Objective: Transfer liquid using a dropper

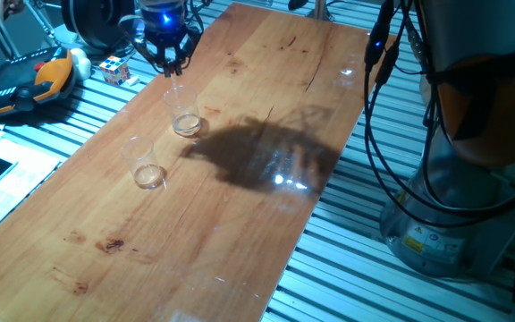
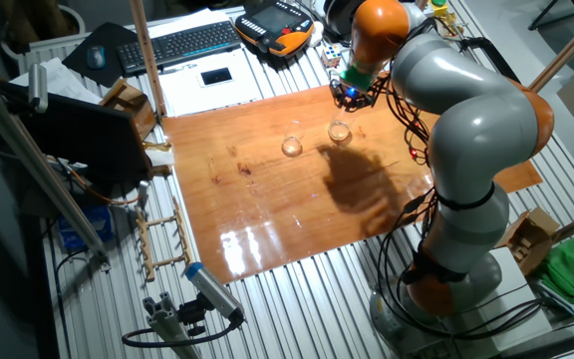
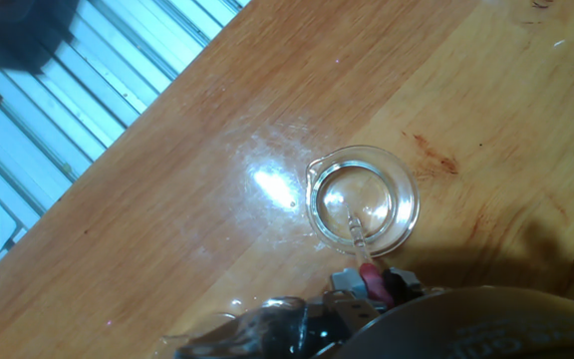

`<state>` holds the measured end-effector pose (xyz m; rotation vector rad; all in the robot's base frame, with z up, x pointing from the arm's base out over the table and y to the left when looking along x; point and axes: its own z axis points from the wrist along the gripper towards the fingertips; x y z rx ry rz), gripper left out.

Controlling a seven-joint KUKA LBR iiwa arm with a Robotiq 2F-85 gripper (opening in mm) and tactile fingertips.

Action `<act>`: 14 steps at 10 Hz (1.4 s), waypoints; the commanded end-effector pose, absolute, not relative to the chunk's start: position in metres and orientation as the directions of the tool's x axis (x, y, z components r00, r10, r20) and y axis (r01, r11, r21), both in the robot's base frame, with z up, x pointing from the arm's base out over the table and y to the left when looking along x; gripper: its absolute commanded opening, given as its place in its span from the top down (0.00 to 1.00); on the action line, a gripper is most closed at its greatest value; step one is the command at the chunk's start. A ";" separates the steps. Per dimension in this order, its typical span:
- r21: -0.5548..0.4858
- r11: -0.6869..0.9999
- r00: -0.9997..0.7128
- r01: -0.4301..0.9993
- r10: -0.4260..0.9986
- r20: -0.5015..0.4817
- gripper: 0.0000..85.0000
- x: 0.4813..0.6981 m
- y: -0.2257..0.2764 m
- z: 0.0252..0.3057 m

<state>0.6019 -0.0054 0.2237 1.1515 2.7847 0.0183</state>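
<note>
A second glass (image 1: 143, 164) stands apart on the wooden worktop (image 1: 240, 179), with a Rubik's cube (image 1: 114, 69) beyond its edge. The hand view shows the dropper (image 3: 359, 237), its tip inside the near glass (image 3: 363, 199). The gripper (image 1: 169, 59) has its jaws clenched on the red bulb.

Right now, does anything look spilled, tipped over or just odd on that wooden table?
Nothing stands out. Both glasses, the near glass and the far glass, stand upright with no puddle visible around them. The gripper holds the dropper with its tip inside the far glass.
</note>
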 end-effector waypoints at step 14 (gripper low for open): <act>0.093 0.705 -0.699 0.703 0.709 -0.094 0.79 0.606 -0.009 0.191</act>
